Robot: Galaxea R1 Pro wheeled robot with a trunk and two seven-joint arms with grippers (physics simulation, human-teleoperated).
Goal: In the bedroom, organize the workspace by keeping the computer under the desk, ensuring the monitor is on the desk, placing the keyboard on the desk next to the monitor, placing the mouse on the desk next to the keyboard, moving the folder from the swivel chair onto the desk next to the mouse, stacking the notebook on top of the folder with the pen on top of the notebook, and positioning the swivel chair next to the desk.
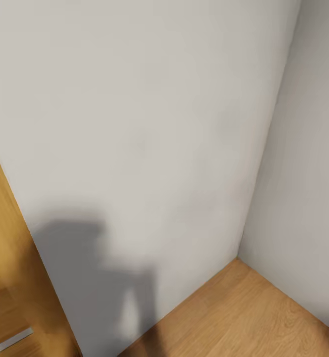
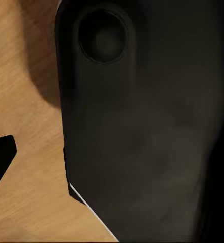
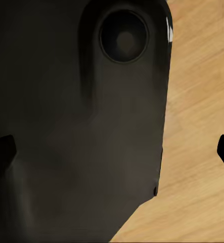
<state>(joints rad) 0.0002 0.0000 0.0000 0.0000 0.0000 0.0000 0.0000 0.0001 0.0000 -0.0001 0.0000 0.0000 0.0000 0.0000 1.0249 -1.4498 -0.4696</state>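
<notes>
The head view looks at a corner of the room: two pale grey walls point(image 1: 149, 124) meet in a vertical edge, and a wooden floor point(image 1: 244, 317) lies below them. At one side stands a light wooden dresser point(image 1: 6, 277) with pale bar handles point(image 1: 8, 342). A dark shadow point(image 1: 90, 277) with the outline of the robot falls on the wall beside the dresser and reaches the floor.

In the left wrist view a large dark body part of the robot point(image 2: 152, 131), with a round recess point(image 2: 102, 34), stands just in front of the left gripper. Wooden floor point(image 2: 26, 91) shows beyond it. One black fingertip point(image 2: 0, 157) of the left gripper shows at the edge of the picture; the other I cannot see, so I cannot tell if the gripper is released or clenched.

In the right wrist view a similar dark body point(image 3: 81, 131) is close before the right gripper point(image 3: 114, 152), with floor point(image 3: 197, 126) beside it. Both black fingertips point(image 3: 0, 154) stand far apart, so this gripper is released and holds nothing.

The desk, the monitor and the other things of the task are not near either gripper here.
</notes>
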